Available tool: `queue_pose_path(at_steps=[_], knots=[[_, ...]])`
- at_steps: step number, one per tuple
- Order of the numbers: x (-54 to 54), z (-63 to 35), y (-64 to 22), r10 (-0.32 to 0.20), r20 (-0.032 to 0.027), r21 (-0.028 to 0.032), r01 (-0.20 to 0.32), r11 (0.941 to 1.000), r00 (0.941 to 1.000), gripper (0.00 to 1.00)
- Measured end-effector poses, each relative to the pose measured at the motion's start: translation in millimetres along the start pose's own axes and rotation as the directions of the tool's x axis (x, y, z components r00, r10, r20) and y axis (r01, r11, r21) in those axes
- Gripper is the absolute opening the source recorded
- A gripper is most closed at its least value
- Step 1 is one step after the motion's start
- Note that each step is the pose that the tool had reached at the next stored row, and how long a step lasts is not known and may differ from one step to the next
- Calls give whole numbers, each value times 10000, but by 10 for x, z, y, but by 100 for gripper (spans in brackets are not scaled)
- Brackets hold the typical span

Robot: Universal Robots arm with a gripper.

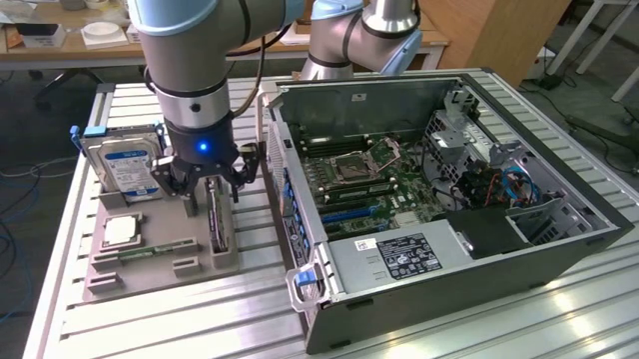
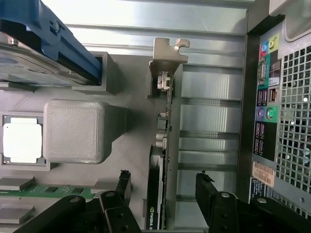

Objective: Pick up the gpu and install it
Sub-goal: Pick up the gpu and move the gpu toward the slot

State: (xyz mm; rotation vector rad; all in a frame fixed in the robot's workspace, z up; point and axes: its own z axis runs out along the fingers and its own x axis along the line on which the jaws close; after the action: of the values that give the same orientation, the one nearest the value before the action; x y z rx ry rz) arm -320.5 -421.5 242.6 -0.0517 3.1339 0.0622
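A wooden desk (image 1: pixel 40 56) crosses the upper left; a wooden cabinet (image 1: pixel 499 30) stands upper right on dark floor (image 1: pixel 599 97).

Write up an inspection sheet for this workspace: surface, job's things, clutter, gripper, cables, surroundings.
Surface: slatted metal table, carrying a grey parts tray and an open computer case.
Job's things: gpu stands on edge in a tray slot, not lifted; the case's motherboard lies exposed.
Clutter: hard drive, processor chip and memory stick in the tray.
Gripper: gripper open over the gpu, fingers either side, gaps showing.
Cables: blue and red wires inside the case; black cable along the arm.
Surroundings: wooden desk behind, with small items on it.
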Motion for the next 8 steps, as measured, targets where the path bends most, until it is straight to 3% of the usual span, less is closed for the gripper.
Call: queue_pose_path(at_steps=[8], knots=[[1, 81, 4, 110, 4, 1, -110, 9999, 9999, 65]])
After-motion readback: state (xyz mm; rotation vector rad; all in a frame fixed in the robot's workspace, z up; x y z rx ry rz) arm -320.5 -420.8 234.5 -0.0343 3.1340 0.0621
